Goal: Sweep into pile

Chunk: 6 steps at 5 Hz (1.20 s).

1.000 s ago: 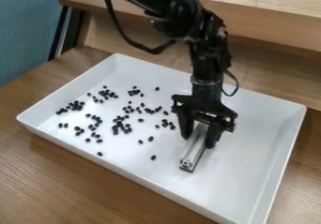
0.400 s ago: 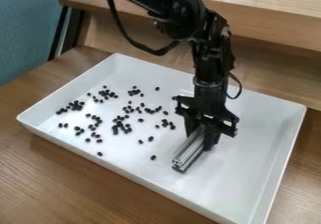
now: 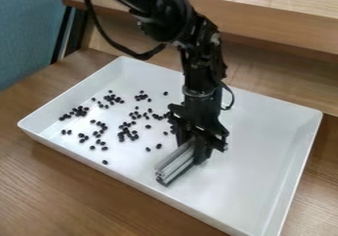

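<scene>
While the gripper [image 3: 191, 151] is clasping a metal bar [image 3: 173, 165], whose free end is pointing toward the near edge of the tray [image 3: 244, 180], black beans [image 3: 121, 137] are lying scattered between the bar and the left edge, some forming loose clumps. The tray is resting on a wooden table [image 3: 66, 195].

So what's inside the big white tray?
Inside the white tray are lots of little black beans, scattered about, and a silver bar held by the gripper. The bar and gripper cover some of the tray floor, so I can't see what's there.
</scene>
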Available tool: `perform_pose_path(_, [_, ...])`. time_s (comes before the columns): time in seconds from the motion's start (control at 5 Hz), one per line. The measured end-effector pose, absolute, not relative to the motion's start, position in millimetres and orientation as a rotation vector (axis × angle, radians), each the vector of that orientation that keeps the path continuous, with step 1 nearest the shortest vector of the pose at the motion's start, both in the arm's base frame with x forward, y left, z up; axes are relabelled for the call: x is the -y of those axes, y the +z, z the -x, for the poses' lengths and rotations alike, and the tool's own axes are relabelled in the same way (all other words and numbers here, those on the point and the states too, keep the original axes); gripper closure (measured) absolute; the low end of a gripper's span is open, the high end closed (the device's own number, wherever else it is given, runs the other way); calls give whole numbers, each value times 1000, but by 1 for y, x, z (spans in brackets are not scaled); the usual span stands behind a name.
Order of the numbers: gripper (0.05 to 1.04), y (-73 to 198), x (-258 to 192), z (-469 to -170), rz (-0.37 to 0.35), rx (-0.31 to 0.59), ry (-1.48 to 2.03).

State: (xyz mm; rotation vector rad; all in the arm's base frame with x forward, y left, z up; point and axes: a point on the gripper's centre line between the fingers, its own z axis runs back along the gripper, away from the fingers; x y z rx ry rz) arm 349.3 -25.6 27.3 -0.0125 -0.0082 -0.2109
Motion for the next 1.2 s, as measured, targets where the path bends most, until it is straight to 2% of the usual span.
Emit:
perform_pose_path(0.4, [681, 24, 12, -342, -80, 123, -319])
perform_pose_path(0.8, [685, 23, -14, -358, -109, 128, -344])
perform_pose_path(1.2, [685, 23, -64, -356, -123, 123, -288])
